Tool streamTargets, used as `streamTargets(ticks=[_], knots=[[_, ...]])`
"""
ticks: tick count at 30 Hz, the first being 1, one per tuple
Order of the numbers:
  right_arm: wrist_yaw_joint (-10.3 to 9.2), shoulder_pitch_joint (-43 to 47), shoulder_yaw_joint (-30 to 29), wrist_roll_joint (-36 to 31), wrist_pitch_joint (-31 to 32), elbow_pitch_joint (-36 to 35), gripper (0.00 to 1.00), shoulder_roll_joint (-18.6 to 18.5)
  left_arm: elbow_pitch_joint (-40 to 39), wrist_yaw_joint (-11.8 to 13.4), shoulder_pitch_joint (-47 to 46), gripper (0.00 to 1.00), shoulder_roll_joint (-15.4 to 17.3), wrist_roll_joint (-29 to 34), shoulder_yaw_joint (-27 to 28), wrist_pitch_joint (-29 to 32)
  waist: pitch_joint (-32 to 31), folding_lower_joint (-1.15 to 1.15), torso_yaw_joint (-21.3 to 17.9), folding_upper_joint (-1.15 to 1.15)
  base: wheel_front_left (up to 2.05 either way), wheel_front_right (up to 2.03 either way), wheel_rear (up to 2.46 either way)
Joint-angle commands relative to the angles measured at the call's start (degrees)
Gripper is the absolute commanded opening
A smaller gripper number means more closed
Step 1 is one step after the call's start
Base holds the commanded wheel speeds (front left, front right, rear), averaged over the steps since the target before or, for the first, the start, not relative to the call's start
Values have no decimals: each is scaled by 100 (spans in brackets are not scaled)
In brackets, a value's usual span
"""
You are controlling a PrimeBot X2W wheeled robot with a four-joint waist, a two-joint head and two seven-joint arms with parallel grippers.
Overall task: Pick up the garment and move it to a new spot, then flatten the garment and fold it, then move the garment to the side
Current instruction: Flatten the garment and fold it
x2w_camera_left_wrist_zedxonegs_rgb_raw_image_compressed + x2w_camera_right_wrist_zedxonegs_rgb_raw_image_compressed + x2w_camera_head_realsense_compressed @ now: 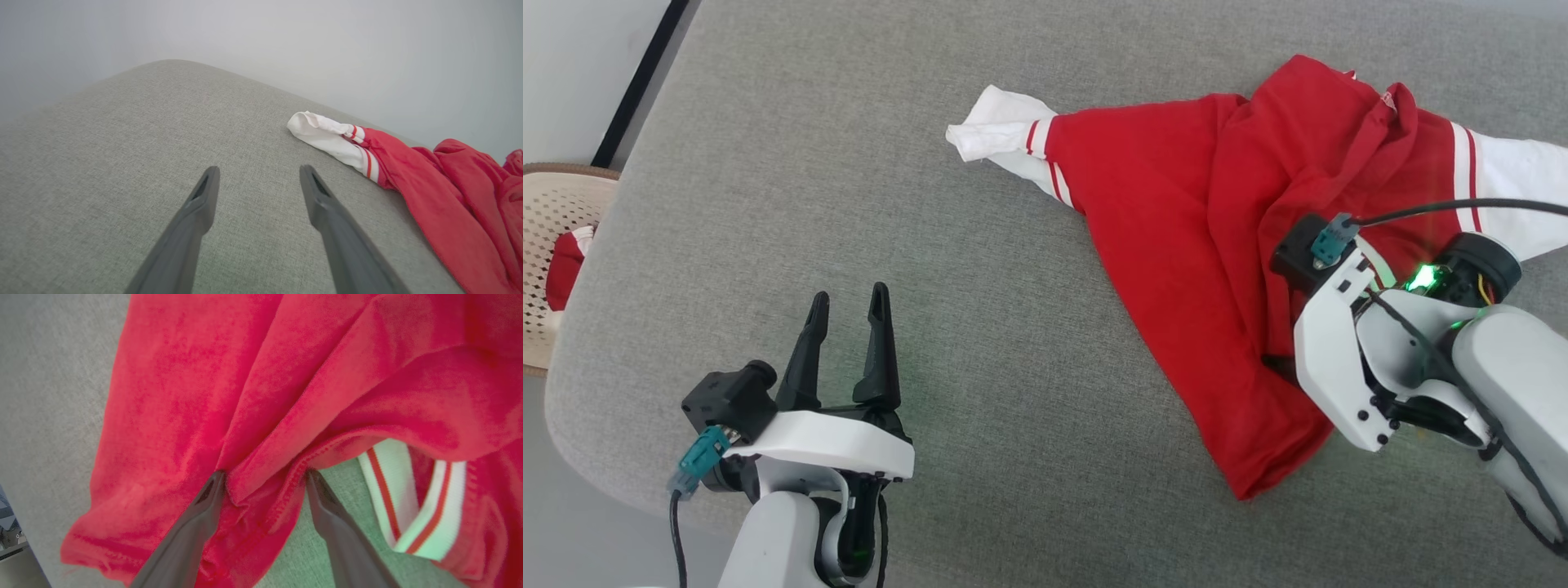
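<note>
My right gripper (264,475) stood wide astride a hem fold of the red jersey (1168,245), left gripper (849,304) wide, empty, well clear of it; closing there risked grabbing stacked layers, I reckoned.

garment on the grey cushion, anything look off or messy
Yes: the garment lies crumpled, not flat. Its red body is bunched in folds near the right gripper, and one white sleeve is twisted into a wad.

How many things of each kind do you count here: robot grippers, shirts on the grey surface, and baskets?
Black two-fingered robot grippers: 2 (left gripper, right gripper)
Red shirt with white sleeves: 1
Beige perforated plastic basket: 1
Total: 4
</note>
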Motion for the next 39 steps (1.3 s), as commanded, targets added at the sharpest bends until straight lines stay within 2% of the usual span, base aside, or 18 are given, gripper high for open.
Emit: streamTargets(ticks=[1, 2, 3, 14, 21, 28, 39], knots=[[-2, 112, 171, 16, 12, 133, 42, 35, 2, 32, -63, 100, 9, -51, -10, -28, -17, 0, 10, 0, 0, 0, 0], [-2, 114, 225, 47, -7, 160, 9, 30, 6, 39, -56, 100, 10, -50, -6, -28, -30, 0, 13, 0, 0, 0, 0], [-2, 107, 274, 63, -25, 176, 0, 22, 11, 43, -46, 100, 10, -47, 3, -28, -49, 0, 12, 0, 0, 0, 0], [-2, 129, 403, 509, -382, -186, 0, -33, 30, -7, 117, 100, 9, 132, 155, -28, -299, 0, -184, 0, 0, 0, 0], [-2, 650, 556, 1242, -18, -1124, 0, -105, 36, -55, 204, 100, 11, 269, 259, -28, -473, 0, -340, 0, 0, 0, 0], [-2, 1258, 797, 1648, 452, -1938, 0, -221, 16, -94, 226, 100, 9, 352, 359, -28, -519, 0, -384, 0, 0, 0, 0], [-2, 1987, 1116, 1625, 683, -2299, 0, -223, -17, -135, 166, 100, 9, 448, 455, -28, -475, 0, -416, 0, 0, 0, 0]])
